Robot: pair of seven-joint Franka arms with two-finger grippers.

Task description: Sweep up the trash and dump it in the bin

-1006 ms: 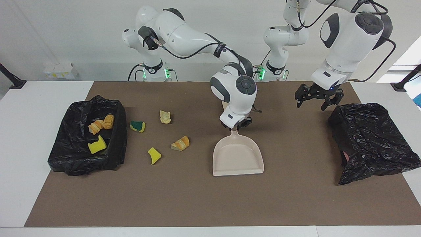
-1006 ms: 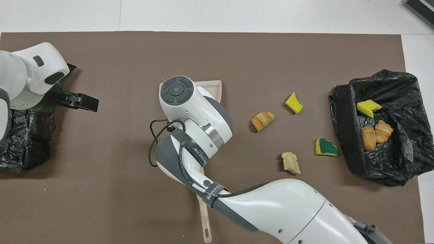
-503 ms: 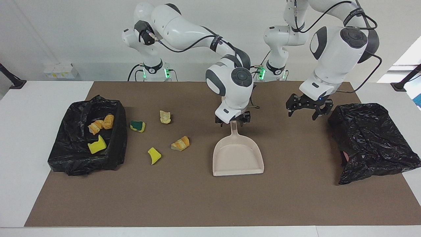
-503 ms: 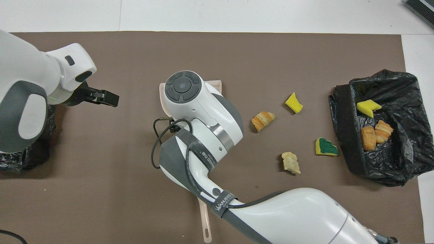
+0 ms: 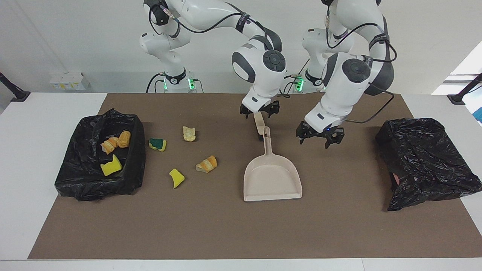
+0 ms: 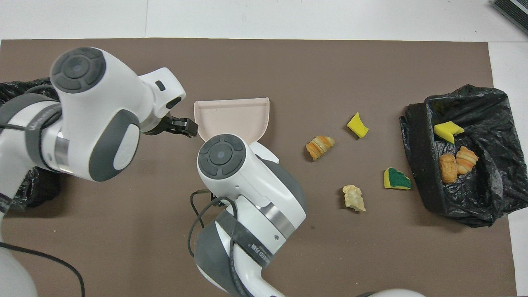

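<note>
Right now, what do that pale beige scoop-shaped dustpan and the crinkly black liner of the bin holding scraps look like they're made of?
The pale beige dustpan looks like moulded plastic: one even colour, smooth matte surface, crisp raised rim. The black bin liner looks like thin plastic film: glossy, full of sharp wrinkles that catch the light. Neither can be confirmed by sight alone.

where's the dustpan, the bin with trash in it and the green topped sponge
dustpan (image 5: 272, 180), facing view, on its bare pan floor
bin (image 5: 136, 150), facing view, on its bag-lined side wall
green-topped sponge (image 6: 397, 178), overhead view, on its green top
</note>
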